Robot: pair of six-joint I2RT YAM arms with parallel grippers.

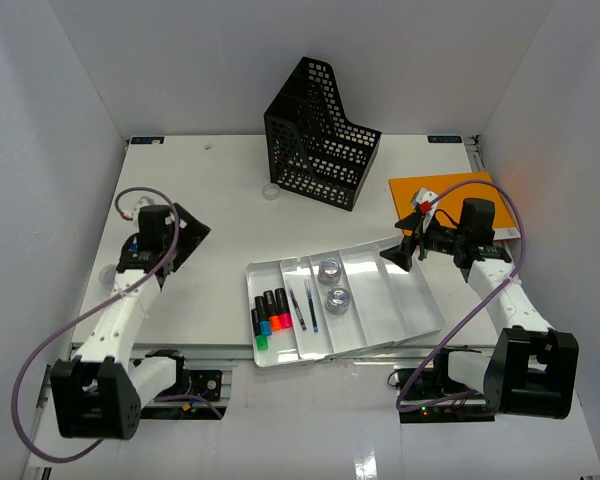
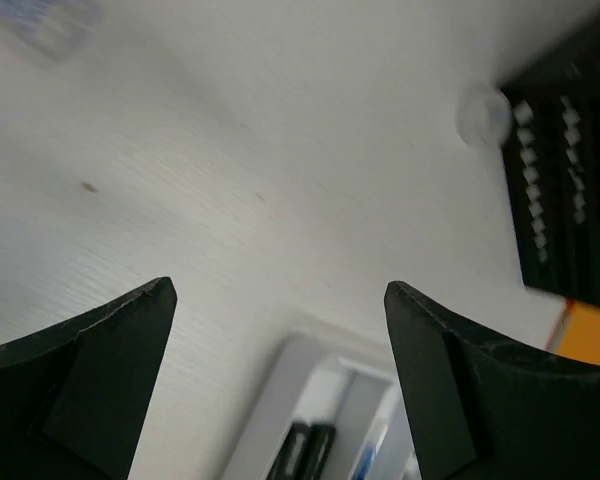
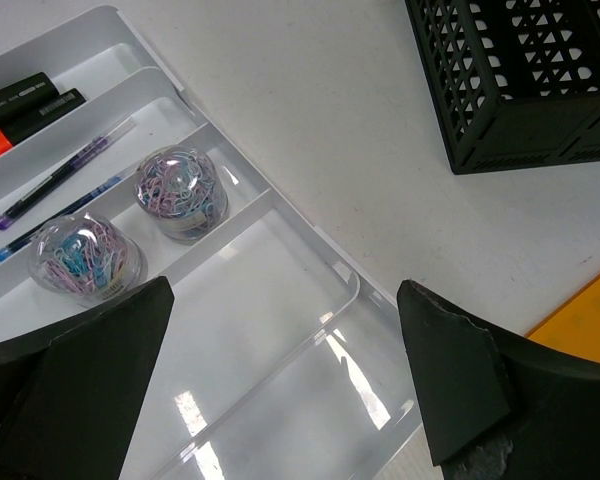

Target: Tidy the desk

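The desk [image 1: 210, 200] fills the walled bay from the rail at 6 o'clock to the back panel at 12. It looks rigid, fixed and smooth, so nothing on it is likely to grip the surface, and the desk itself is not a thing to take hold of; the loose items are.

The black mesh file holder [image 1: 320, 130] stands at 12 o'clock, stiff and probably light, best taken by a wall edge. The white tray [image 1: 400, 300] lies at 5 o'clock, with an orange folder [image 1: 450, 190] at 2 o'clock, flat and likely hard to pinch.

The right gripper [image 3: 285, 290] hangs over the tray's bare compartments, spread wide and holding nothing. The left gripper [image 2: 280, 290], at 9 o'clock, is equally wide apart and empty.

Two paper-clip domes [image 3: 180, 192] sit in the tray, then markers [image 1: 270, 310], pens [image 1: 300, 305], and a small clear cap [image 1: 271, 192] beside the holder.
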